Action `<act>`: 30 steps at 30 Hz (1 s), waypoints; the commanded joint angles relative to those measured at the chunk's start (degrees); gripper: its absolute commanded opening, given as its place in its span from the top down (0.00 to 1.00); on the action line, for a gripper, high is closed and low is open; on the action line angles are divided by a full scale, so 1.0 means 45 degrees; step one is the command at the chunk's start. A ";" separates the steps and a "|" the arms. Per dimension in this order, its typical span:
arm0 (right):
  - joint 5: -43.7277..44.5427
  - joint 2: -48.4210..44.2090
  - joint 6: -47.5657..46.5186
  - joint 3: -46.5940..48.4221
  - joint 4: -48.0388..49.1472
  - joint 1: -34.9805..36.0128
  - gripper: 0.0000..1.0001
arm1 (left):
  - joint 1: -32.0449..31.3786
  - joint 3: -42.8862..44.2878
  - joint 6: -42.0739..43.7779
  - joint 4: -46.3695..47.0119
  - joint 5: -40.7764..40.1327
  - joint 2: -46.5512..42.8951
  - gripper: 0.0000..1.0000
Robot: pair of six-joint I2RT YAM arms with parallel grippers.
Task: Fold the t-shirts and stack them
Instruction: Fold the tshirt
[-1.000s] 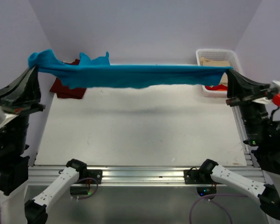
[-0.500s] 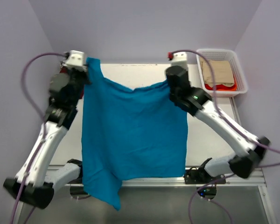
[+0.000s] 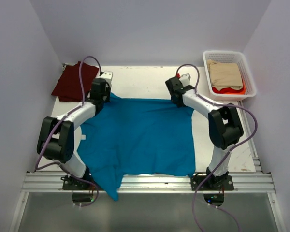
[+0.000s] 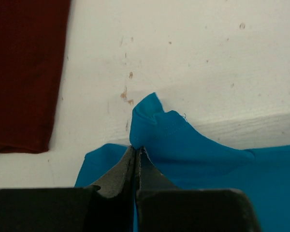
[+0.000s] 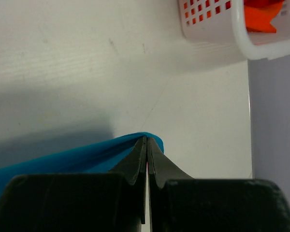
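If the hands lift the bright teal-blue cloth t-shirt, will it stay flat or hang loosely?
Probably floppy: the bright teal-blue cloth t-shirt lies wrinkled, one part drooping over the near edge of the table. Likely light: the left hand and right hand each pinch only a thin corner.

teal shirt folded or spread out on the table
Spread out. The teal shirt lies flat across the table, one part hanging over the near edge; no fold is visible.
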 commanded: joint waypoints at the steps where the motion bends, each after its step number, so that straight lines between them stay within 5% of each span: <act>1: 0.0899 -0.0271 0.0009 0.1113 0.0896 -0.0778 1.00 | 0.0094 0.1117 -0.0462 0.1640 0.0019 0.0499 1.00; 18: -0.0017 0.1661 -0.1281 0.3672 0.2517 -0.2559 1.00 | 0.0172 0.3615 -0.0305 0.2382 0.0310 0.3077 1.00; 29: 0.0039 0.5485 -0.1478 0.9100 0.1113 -0.2988 1.00 | 0.0524 0.8087 -0.0596 0.1154 0.0195 0.6476 1.00; 30: 0.0157 0.5684 -0.1399 0.9413 0.0995 -0.3008 1.00 | 0.0543 0.8730 -0.0985 0.0977 -0.0039 0.6885 0.83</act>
